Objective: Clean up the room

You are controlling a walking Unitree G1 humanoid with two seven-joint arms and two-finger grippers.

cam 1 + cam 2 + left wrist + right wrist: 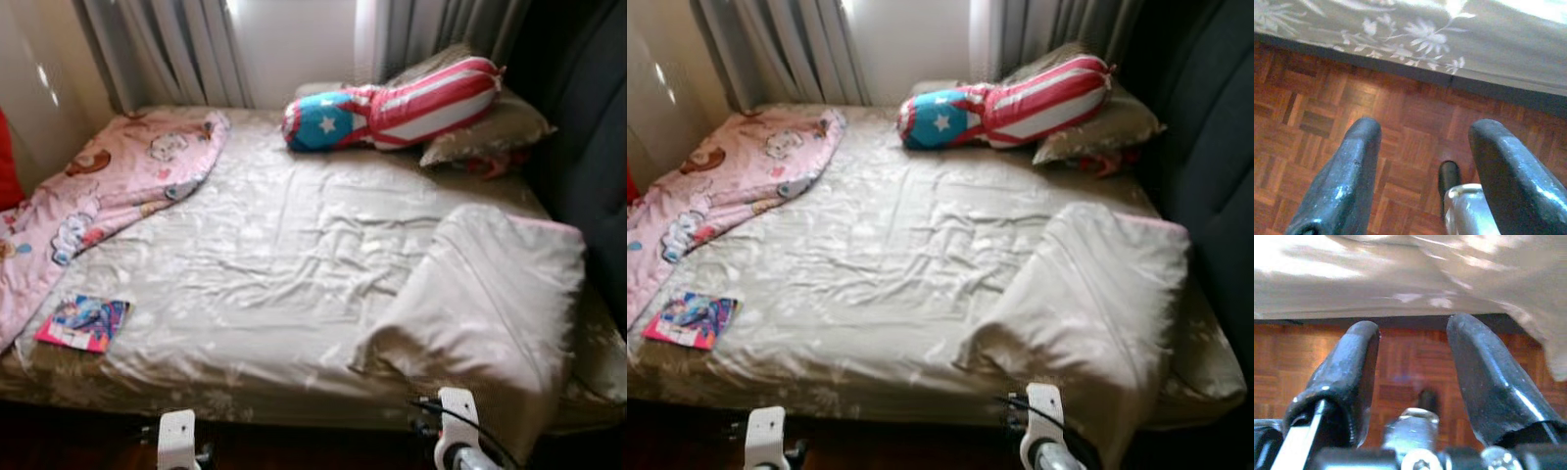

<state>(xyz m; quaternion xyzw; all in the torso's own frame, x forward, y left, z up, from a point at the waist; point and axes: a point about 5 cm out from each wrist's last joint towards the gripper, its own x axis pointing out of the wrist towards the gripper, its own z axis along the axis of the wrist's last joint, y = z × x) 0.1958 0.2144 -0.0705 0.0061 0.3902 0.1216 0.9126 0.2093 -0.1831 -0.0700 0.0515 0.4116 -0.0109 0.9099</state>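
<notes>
- A bed (294, 255) covered with a wrinkled beige floral sheet takes up the scene ahead of the robot.
- A colourful magazine (84, 322) lies flat near the bed's front left corner, close to the edge.
- A pink cartoon-print blanket (108, 186) is bunched along the left side of the bed, its lower end hanging off beside the magazine.
- A folded beige duvet (490, 304) sits on the front right part of the bed, draping over the near edge.
- At the far end, a red, white and blue star-and-stripes bolster (402, 106) rests partly on a beige pillow (490, 132), by the dark headboard (588, 147).
- Grey curtains (186, 49) hang behind the bed.
- The left gripper (1422, 171) hangs low over the parquet floor (1312, 98) just in front of the bed's edge, its fingers (1347, 181) spread apart and holding nothing.
- The right gripper (1413, 377) hangs low by the bed's front edge in front of the draped duvet, its fingers (1352, 377) likewise apart and empty.
</notes>
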